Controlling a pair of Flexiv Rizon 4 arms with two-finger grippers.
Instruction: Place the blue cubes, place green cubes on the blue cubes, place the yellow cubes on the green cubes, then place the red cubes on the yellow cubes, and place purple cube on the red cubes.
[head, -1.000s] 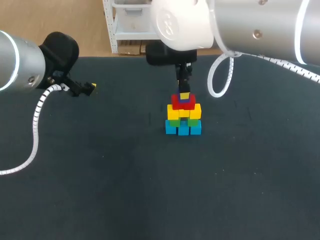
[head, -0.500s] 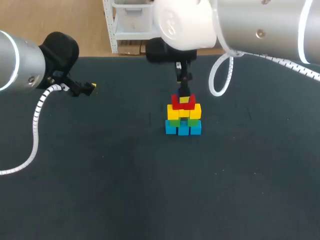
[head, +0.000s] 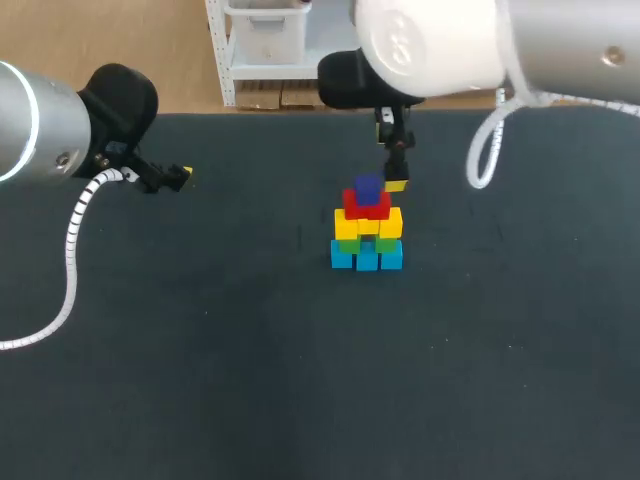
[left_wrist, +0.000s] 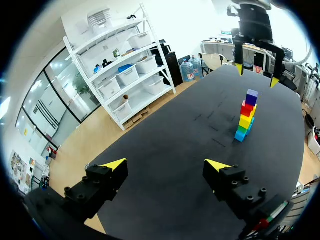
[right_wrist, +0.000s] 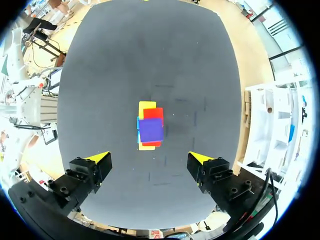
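Note:
A small tower stands mid-table: blue cubes (head: 366, 258) at the base, then green cubes (head: 367, 242), yellow cubes (head: 367, 223) and red cubes (head: 367, 205). The purple cube (head: 367, 187) rests on top, free of any finger. My right gripper (head: 394, 181) hangs open just above and to the right of the tower top; from its own wrist the purple cube (right_wrist: 151, 129) lies below, ahead of the spread fingers of the right gripper (right_wrist: 150, 158). My left gripper (head: 178, 176) is open and empty far to the left, and the tower (left_wrist: 245, 116) stands well ahead of it (left_wrist: 166, 165).
The dark table (head: 250, 380) stretches around the tower with no other loose objects on it. My right arm's white cable (head: 482, 150) loops above the table behind the tower.
My right gripper opened and let go of the purple cube on the red cubes, then rose and shifted right. The left arm kept still.

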